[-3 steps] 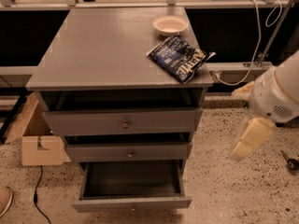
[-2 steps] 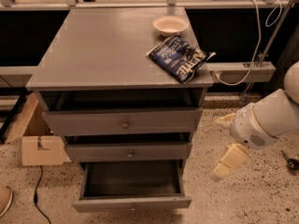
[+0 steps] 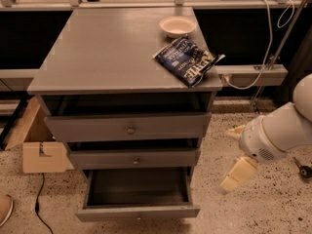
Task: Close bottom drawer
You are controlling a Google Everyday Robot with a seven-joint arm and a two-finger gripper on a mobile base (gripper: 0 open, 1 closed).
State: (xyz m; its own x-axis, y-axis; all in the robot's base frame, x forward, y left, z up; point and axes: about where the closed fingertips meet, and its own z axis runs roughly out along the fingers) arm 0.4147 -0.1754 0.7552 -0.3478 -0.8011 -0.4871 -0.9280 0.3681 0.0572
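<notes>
You are at the approach step: the bottom drawer [image 3: 137,211] stands pulled well out at the foot of the cabinet [image 3: 48,84], its dark inside showing and its front panel facing you, and nothing touches it yet. The tool [image 3: 225,159] hangs in the air to the right of the cabinet, about level with the middle drawer [image 3: 134,159] and apart from it. It is released: the two pale fingers [image 3: 237,173] stand spread with nothing between them.

As I judge it, the next move calls for you to bring the tool down and round to the front of the bottom panel, then push straight back toward the cabinet. Press near the centre so the drawer does not skew on its runners.

By count: three grey drawers, the top drawer [image 3: 129,126] and middle one partly out, the bottom one furthest out. On the surface lie one pale bowl [image 3: 177,26] and one blue snack bag [image 3: 187,61]. One cardboard box [image 3: 41,152] sits on the floor at the left.
</notes>
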